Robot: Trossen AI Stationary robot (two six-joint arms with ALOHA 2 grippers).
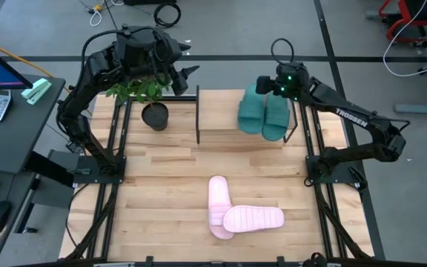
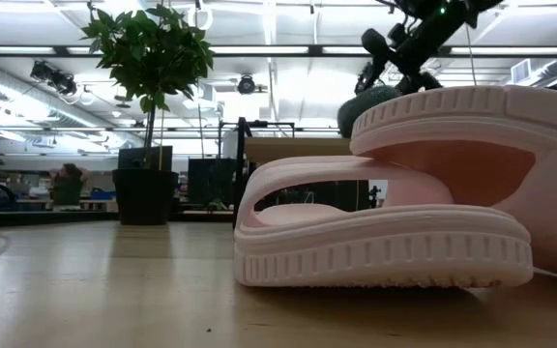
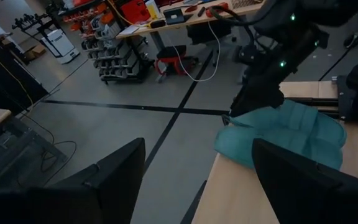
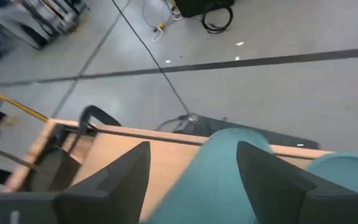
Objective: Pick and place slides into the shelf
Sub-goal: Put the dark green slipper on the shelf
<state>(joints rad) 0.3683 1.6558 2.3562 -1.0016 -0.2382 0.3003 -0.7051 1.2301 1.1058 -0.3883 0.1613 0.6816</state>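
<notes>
We are looking down on the table (image 1: 161, 193) as a clock face. At about one o'clock the right gripper (image 1: 267, 87) is hovering over the far end of the two teal slides (image 1: 264, 115), which are lying side by side on the shelf (image 1: 221, 111), toward its right end. In the right wrist view its fingers (image 4: 117, 180) are standing wide apart with one teal slide passing between them, and we are not seeing them press on it. At about eleven o'clock the left gripper (image 1: 187, 74) is waiting above the plant (image 1: 136, 90), its fingers (image 3: 114, 177) spread wide and holding nothing. At about five o'clock the two pink slides (image 1: 236, 211) are lying on the bare tabletop, one crossing over the other, well apart from the shelf.
</notes>
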